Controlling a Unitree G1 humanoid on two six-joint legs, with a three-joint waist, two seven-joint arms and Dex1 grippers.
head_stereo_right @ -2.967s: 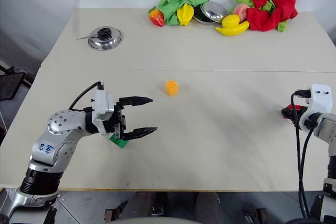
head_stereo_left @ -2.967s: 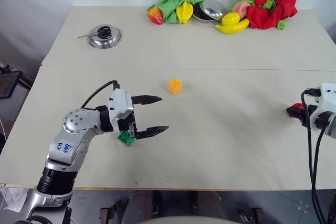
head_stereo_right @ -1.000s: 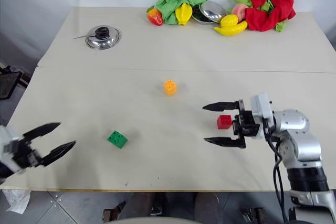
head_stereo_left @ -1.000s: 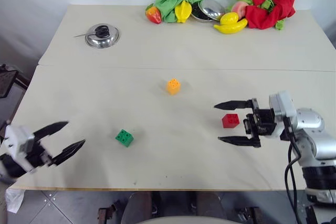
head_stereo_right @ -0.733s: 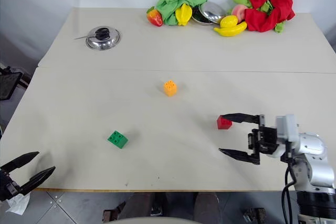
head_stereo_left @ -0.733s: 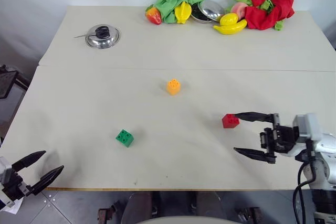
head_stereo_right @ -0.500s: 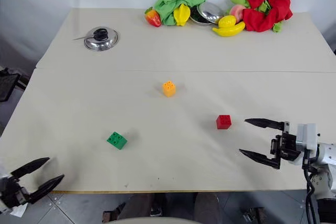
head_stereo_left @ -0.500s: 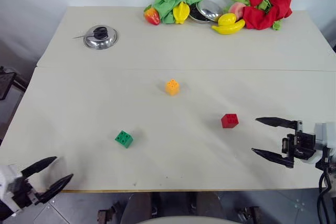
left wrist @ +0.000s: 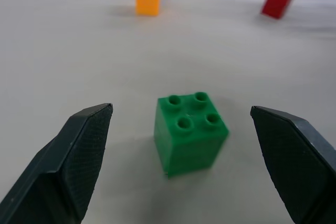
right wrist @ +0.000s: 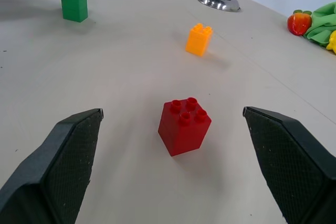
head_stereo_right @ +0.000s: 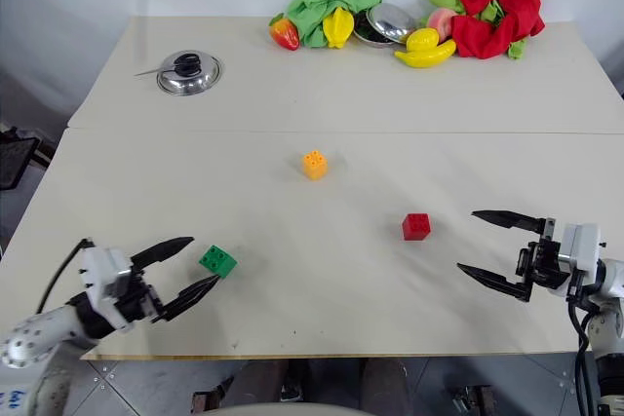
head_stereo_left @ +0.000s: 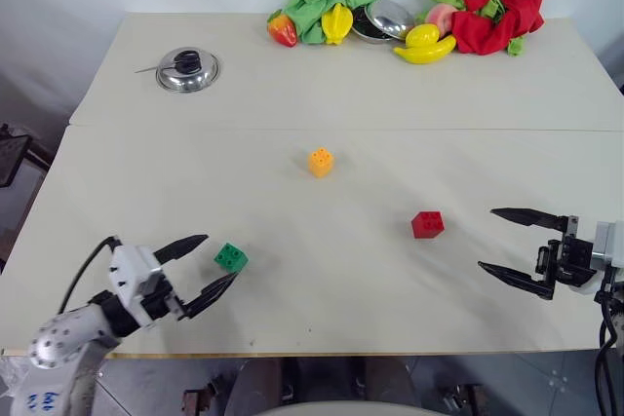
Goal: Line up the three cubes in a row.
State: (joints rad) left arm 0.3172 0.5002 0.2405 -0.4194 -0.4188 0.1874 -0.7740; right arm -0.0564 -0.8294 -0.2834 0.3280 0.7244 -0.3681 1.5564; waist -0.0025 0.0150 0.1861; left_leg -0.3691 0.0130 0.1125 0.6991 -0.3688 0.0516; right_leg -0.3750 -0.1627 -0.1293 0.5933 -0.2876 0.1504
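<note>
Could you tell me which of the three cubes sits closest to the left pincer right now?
The green cube: it sits just off the open left pincer. The orange cube and the red cube lie farther across the table.

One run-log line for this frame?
left gripper: open, at green cube | right gripper: open, empty | red cube, orange cube: apart, unaligned

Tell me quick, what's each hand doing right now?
Left hand: open, empty, by the green cube.
Right hand: open, empty, facing the red cube.
</note>
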